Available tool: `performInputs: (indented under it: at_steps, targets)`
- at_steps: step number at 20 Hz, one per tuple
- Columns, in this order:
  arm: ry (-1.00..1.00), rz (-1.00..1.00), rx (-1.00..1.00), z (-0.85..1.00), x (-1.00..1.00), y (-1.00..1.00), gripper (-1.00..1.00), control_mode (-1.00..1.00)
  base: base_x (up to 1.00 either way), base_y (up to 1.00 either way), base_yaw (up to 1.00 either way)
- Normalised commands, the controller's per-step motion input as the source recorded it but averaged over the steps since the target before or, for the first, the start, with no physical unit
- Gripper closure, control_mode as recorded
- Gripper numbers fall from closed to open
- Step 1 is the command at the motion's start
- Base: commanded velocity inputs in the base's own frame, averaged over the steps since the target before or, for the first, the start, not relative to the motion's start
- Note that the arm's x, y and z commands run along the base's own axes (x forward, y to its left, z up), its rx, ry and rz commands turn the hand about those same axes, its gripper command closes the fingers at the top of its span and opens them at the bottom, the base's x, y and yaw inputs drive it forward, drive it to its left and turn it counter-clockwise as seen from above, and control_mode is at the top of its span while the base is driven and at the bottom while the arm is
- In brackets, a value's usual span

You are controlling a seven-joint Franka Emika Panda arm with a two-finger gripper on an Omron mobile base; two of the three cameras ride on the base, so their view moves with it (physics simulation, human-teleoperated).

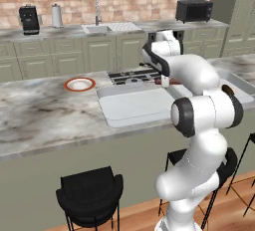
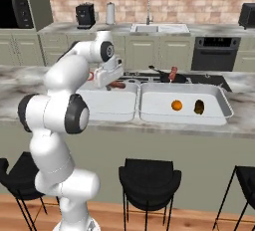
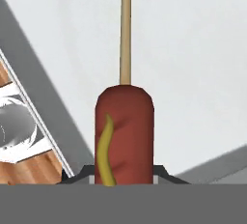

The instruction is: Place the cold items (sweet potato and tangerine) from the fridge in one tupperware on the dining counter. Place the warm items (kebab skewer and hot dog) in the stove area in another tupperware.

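I am on the warm half of the job: my gripper is pinching a hot dog, a reddish-brown sausage with a yellow mustard squiggle and a thin wooden stick running out of its far end. In the hand view the two dark fingertips press against its sides at the bottom of the picture.

Directly beneath the gripper lies the pale floor of the left tupperware; it sits on the dining counter. In the right base view the hand hangs over this tray's far edge, with the sausage poking out just beside the fingers.

The right tupperware touches the first one, off to the gripper's right. It already holds the tangerine and the sweet potato, side by side but apart (so the cold half looks done).

Beyond the gripper is the stove. A reddish piece stands in a dark pan there; I take it for the kebab skewer, though it is too small to be sure.

My judgement of the next move: lower the hand toward the tray floor, spread the fingers to release the hot dog, then reach past the trays for the skewer.
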Motion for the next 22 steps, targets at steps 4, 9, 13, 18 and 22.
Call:
performInputs:
  at_steps: [4, 9, 13, 18, 22]
  targets:
    - [0.03, 0.28, 0.0, -0.42, 0.91, 0.28, 1.0, -1.0, 0.0, 0.0, 0.0]
    - [0.08, 0.27, 0.01, -0.7, 0.46, 0.21, 1.0, -1.0, 0.0, 0.0, 0.0]
    - [0.07, 0.2, 0.06, -0.44, -0.17, -0.2, 1.0, -1.0, 0.0, 0.0, 0.0]
    - [0.02, 0.15, 0.05, -0.45, -0.11, -0.01, 1.0, -1.0, 0.0, 0.0, 0.0]
    - [0.0, 0.04, 0.01, -0.25, 0.0, 0.01, 1.0, -1.0, 0.0, 0.0, 0.0]
